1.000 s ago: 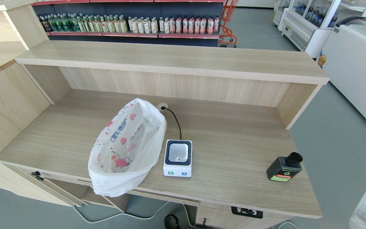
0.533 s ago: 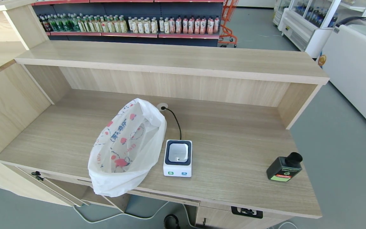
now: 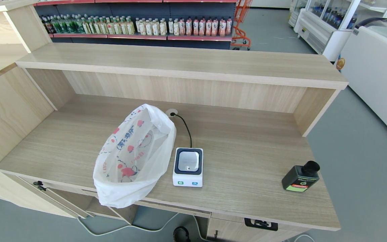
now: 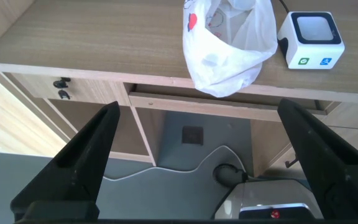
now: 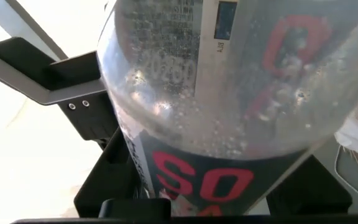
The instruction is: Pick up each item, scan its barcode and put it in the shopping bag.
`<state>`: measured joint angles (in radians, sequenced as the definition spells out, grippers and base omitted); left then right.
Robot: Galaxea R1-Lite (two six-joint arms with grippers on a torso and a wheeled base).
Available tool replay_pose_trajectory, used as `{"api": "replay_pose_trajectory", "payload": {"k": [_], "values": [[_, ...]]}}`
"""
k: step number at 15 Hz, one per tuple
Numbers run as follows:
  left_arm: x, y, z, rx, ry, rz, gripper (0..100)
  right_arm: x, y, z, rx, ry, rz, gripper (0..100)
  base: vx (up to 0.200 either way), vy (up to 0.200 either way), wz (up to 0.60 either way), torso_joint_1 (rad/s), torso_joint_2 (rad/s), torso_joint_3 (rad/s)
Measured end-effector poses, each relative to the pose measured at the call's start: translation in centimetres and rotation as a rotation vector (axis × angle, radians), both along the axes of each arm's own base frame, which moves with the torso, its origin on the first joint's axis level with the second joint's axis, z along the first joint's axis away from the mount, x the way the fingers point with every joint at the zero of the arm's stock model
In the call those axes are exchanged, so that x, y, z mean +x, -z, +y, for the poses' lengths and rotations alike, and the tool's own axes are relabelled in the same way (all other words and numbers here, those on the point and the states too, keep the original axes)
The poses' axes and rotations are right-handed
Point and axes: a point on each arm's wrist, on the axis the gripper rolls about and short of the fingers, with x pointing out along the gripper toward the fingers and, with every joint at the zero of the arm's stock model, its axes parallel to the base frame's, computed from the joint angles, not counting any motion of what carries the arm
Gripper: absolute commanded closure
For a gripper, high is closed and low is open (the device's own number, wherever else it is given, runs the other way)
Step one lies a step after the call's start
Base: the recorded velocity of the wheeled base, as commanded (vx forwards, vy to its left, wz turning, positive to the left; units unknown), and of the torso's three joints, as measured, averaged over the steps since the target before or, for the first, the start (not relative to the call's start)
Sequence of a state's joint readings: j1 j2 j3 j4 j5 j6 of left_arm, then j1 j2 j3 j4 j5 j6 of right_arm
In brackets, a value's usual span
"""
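Clenching the right fingers [image 5: 197, 121] around a clear bottle [image 5: 229, 93] with a red-lettered label (droplets clinging inside). Finding a black bottle [image 3: 300, 177] sitting on the desk [image 3: 247, 148] near its right front corner, well apart from the scanner [image 3: 188, 167]. Finding the shopping bag [image 3: 134, 154] standing open just beside the scanner, on its left, sagging over the desk's front edge. Holding the left fingers [image 4: 86, 165] released, spread wide, out in front of the desk.

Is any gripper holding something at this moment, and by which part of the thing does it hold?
The right gripper holds a clear bottle around its labelled body. The left gripper is open and holds nothing.
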<state>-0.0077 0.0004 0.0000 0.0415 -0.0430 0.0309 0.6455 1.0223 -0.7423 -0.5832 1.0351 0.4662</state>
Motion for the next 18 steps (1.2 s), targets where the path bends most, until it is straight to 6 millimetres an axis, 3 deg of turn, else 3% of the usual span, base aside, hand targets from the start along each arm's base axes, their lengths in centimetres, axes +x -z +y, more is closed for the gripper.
{"api": "replay_pose_trajectory", "payload": {"k": [6, 18], "values": [[0.0, 0.0, 0.0, 0.0, 0.0, 0.0, 0, 1.1, 0.0, 0.4, -0.013, 0.013, 0.029, 100, 0.0, 0.0, 0.0, 0.0, 0.0, 0.0], [0.0, 0.0, 0.0, 0.0, 0.0, 0.0, 0, -0.2, 0.5, -1.5, -0.008, 0.065, 0.078, 100, 0.0, 0.0, 0.0, 0.0, 0.0, 0.0]]}}
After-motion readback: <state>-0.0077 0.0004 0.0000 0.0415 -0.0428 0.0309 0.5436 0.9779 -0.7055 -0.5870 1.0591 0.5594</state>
